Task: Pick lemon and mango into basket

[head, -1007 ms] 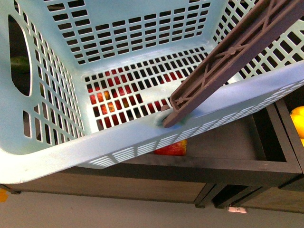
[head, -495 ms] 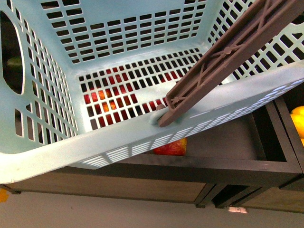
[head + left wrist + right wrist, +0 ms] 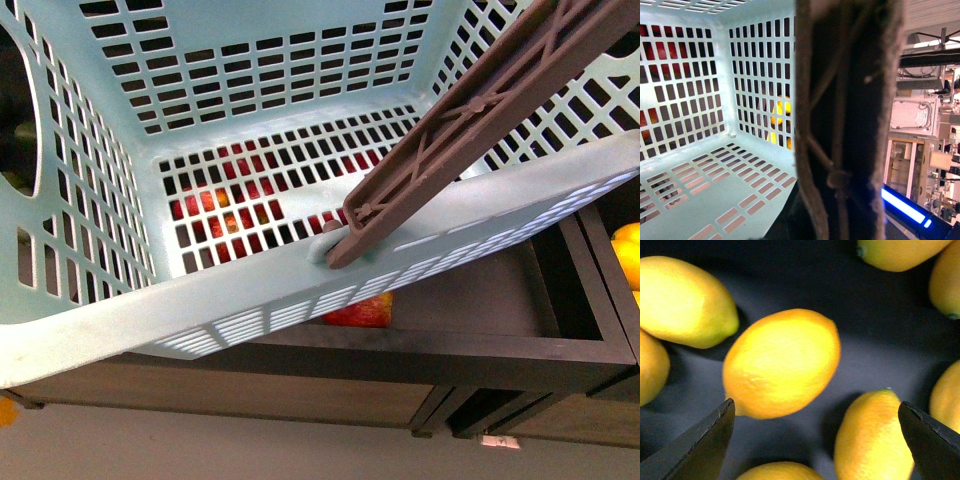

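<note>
The light teal basket (image 3: 300, 80) hangs tilted in front of me, filling the front view, with nothing inside it. My left gripper (image 3: 835, 205) is shut on its brown swing handle (image 3: 850, 115), which hides the fingers. In the right wrist view my right gripper (image 3: 815, 404) stands open over several yellow fruits on a dark surface. One lemon (image 3: 781, 362) lies just ahead of the gap between the fingertips (image 3: 720, 425), untouched. I cannot single out the mango in any view.
Below the basket is a dark wooden shelf (image 3: 480, 345) with compartments. A red fruit (image 3: 362, 312) shows under the basket's rim. A yellow fruit (image 3: 628, 255) sits in the compartment to the right. More lemons (image 3: 685, 300) (image 3: 875, 435) crowd round the right gripper.
The basket has drifted a little to the left in the front view and tilted slightly more. Its handle pivot has shifted left with it.
</note>
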You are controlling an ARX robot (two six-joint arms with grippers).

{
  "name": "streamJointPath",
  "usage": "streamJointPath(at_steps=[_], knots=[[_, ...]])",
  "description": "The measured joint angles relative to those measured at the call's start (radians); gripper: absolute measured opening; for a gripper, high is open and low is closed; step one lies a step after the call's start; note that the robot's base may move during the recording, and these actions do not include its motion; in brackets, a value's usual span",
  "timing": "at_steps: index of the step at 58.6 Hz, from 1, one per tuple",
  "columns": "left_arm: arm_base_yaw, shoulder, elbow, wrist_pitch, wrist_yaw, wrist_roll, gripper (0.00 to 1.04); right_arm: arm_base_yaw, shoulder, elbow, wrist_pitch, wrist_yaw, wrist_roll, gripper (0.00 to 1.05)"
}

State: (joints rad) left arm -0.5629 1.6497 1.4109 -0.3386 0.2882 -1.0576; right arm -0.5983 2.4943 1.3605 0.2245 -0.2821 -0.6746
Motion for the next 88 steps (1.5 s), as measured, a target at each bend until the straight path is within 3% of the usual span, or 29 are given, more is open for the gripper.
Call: streamJointPath(at_steps=[35,88], knots=[[0.000,0.000,0.000,0.000,0.000,0.000,0.05,0.040,0.095,0.086,0.000,0.014,0.006,0.96],[0.000,0.000,0.000,0.000,-0.001,0.000,0.05,0.068,0.202,0.185,0.048,0.053,0.161,0.96]])
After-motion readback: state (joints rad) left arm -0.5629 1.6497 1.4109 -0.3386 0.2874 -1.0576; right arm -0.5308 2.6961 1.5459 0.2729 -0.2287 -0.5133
